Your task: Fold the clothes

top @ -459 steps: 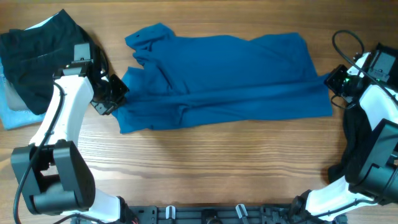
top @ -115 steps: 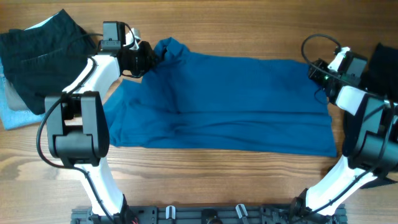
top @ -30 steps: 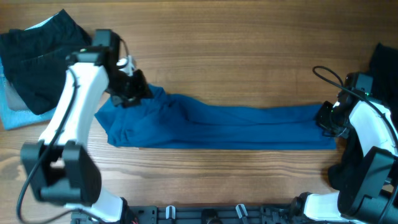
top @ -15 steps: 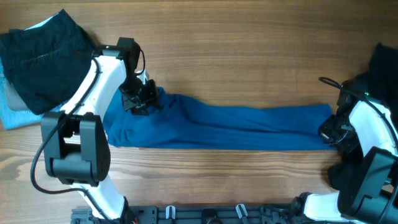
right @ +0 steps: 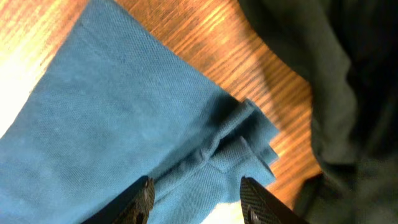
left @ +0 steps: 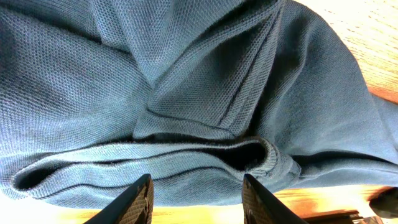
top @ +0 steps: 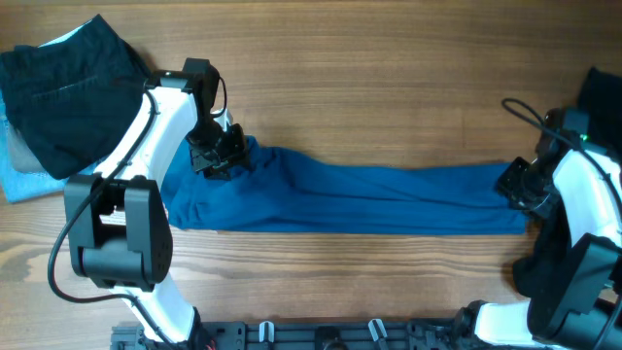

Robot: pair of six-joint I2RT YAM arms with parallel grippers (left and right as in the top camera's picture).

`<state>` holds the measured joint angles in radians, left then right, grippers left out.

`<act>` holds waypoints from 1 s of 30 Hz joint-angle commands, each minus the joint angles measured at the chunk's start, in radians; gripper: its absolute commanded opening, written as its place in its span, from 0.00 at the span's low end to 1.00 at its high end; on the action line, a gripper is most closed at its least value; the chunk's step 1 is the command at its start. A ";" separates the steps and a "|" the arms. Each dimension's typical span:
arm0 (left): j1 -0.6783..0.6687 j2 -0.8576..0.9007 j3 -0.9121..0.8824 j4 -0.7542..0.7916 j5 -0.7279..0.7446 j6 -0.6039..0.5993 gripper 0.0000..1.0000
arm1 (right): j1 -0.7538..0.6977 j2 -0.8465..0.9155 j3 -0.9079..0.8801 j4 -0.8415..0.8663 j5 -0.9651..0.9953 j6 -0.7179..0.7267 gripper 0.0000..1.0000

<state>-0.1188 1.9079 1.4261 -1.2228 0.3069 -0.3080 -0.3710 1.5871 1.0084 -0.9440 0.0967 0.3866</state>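
The deep-blue shirt [top: 350, 199] lies folded into a long narrow band across the table. My left gripper [top: 225, 157] hovers at its bunched left end, jaws open; in the left wrist view the collar and thick folds [left: 205, 106] lie just beyond the gripper [left: 196, 182]. My right gripper [top: 512, 185] sits at the band's right end, open, and the layered blue corner [right: 242, 143] lies flat under the gripper [right: 195, 182]. Black clothes [top: 63, 92] are piled at the back left on a light blue one [top: 21, 180].
Another black garment [top: 603, 97] lies at the right edge, close beside the right arm, and fills the right side of the right wrist view [right: 336, 93]. Bare wooden table [top: 369, 87] stretches behind and in front of the blue band.
The right gripper has opened and let go of the shirt's right end, then shifted slightly toward the back. The left arm moved a little right, then held still at the collar.
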 commanded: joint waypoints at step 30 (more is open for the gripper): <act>-0.002 0.011 -0.002 0.000 -0.013 0.010 0.46 | -0.003 -0.021 0.239 0.164 -0.231 0.002 0.04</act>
<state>-0.1188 1.9079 1.4261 -1.2228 0.3035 -0.3077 -0.3710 1.5845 1.1698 -0.8360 0.0437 0.4149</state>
